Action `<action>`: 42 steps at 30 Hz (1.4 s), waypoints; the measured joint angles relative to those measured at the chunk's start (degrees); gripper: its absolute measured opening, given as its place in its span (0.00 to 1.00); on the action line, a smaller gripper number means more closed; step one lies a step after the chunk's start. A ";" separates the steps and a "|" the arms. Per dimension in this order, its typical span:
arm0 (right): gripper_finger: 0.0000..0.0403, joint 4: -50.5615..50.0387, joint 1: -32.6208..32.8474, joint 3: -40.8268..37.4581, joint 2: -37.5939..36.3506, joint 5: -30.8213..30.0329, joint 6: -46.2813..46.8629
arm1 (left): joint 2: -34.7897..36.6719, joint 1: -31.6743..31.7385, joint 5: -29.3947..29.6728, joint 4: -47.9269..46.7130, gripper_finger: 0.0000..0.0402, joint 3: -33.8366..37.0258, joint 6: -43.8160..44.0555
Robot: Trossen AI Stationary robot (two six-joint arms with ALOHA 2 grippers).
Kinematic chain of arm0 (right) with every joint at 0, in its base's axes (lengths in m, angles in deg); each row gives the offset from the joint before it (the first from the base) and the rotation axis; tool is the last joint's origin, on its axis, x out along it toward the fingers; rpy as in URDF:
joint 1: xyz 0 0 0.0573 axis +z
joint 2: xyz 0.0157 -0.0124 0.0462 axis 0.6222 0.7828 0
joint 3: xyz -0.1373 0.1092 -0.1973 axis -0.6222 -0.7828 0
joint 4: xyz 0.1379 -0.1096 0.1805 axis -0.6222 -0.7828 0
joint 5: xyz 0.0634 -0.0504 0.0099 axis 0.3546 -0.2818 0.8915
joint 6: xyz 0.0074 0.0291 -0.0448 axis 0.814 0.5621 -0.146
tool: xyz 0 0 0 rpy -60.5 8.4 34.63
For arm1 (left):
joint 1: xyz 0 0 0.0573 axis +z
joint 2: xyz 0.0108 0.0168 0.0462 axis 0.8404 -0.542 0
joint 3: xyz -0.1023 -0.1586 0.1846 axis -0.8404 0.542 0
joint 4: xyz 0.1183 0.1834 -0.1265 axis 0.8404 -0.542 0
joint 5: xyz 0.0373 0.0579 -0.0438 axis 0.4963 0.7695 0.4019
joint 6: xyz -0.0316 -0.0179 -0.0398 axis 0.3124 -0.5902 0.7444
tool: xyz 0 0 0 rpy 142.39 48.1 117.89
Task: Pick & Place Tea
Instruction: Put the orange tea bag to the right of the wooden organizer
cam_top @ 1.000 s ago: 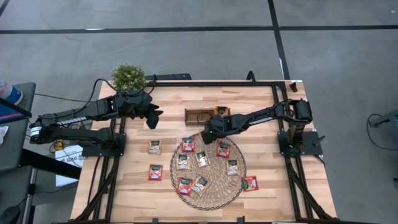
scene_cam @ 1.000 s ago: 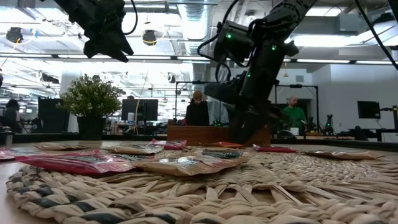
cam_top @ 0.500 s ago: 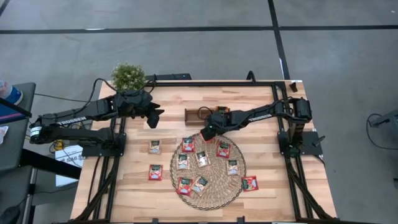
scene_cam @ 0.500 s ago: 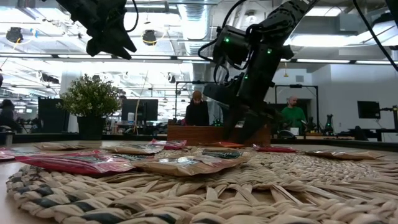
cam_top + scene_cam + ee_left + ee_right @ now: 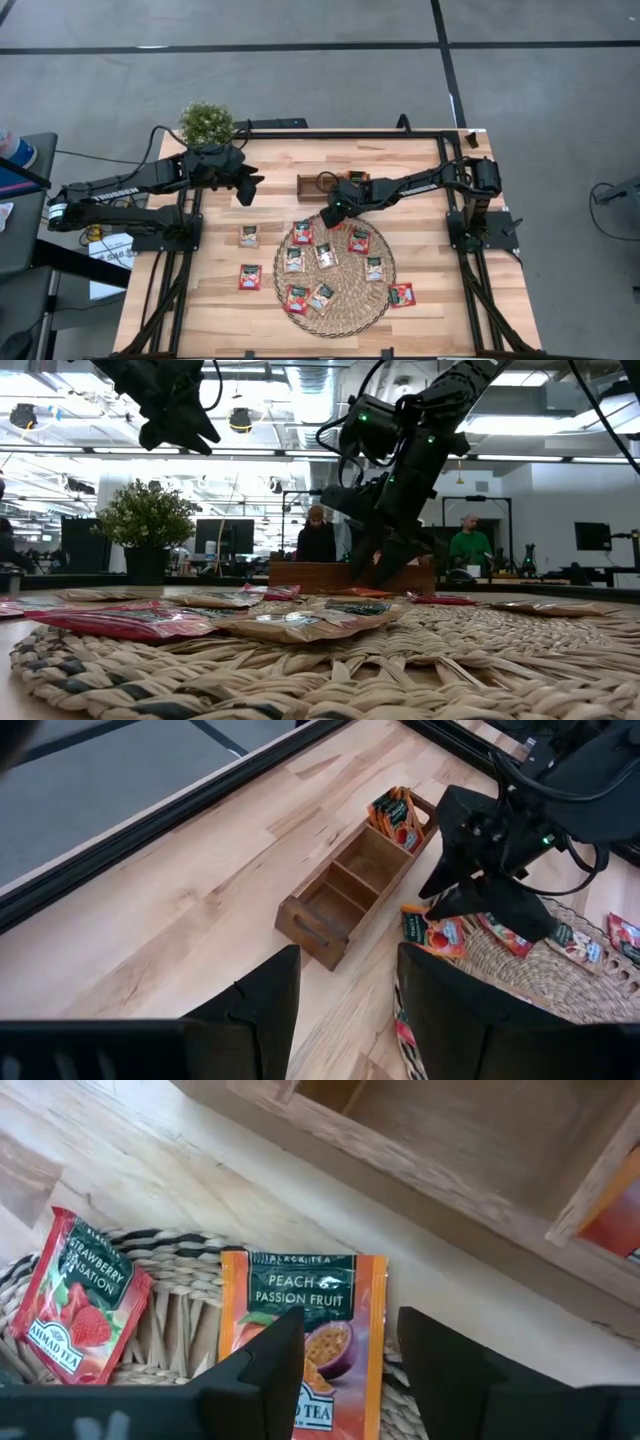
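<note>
Red-orange tea sachets lie flat on the round wicker mat (image 5: 335, 305), and a few more (image 5: 248, 236) lie on the table beside it. An orange sachet (image 5: 305, 1330) lies flat on the mat's far edge, next to the wooden tray (image 5: 318, 186). My right gripper (image 5: 350, 1365) is open and points steeply down over this sachet (image 5: 432, 932), one finger on each side of its middle; I cannot tell whether they touch it. The tray's right compartment holds sachets (image 5: 395, 812). My left gripper (image 5: 245, 190) hangs open, high over the table's far left.
A potted plant (image 5: 206, 122) stands at the table's far left corner. The tray's left and middle compartments (image 5: 345, 885) show bare wood. A strawberry sachet (image 5: 85, 1305) lies on the mat close beside the orange one. People stand in the room beyond the table.
In the low view my right gripper's fingers stand wider apart than a second ago, over the mat's far edge. The sachets on the mat and table lie where they were.
</note>
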 joint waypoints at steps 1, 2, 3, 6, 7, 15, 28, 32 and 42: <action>0.38 0.00 -0.01 0.00 0.00 -0.22 -0.01 | 0.00 0.00 0.00 0.00 0.40 0.00 0.00; 0.38 0.01 -0.13 0.00 0.00 -0.29 -0.01 | 0.00 -0.02 0.00 0.00 0.40 0.00 0.04; 0.38 0.00 -0.29 0.00 0.00 -0.28 -0.01 | 0.00 0.00 0.00 0.00 0.40 0.00 0.06; 0.38 1.43 -0.39 0.18 1.61 -0.15 0.01 | 0.00 0.00 0.00 0.25 0.40 0.00 0.09; 0.38 1.89 -0.39 0.17 2.51 0.68 0.00 | 0.00 0.00 0.00 0.50 0.40 0.00 0.09; 0.35 -0.91 0.13 4.77 7.85 2.65 -0.64 | -0.02 -0.01 -0.25 0.81 0.40 0.00 0.10; 0.19 -3.28 0.61 5.06 7.82 -0.26 -1.47 | -0.02 -0.02 -0.26 0.84 0.40 0.00 -0.26; 0.15 -2.93 0.61 4.95 7.78 -0.33 -1.47 | -0.02 -0.02 -0.26 0.85 0.40 0.00 -0.26; 0.04 -2.05 0.76 4.46 4.78 -0.31 -1.89 | -0.02 -0.02 -0.26 0.85 0.40 0.00 -0.28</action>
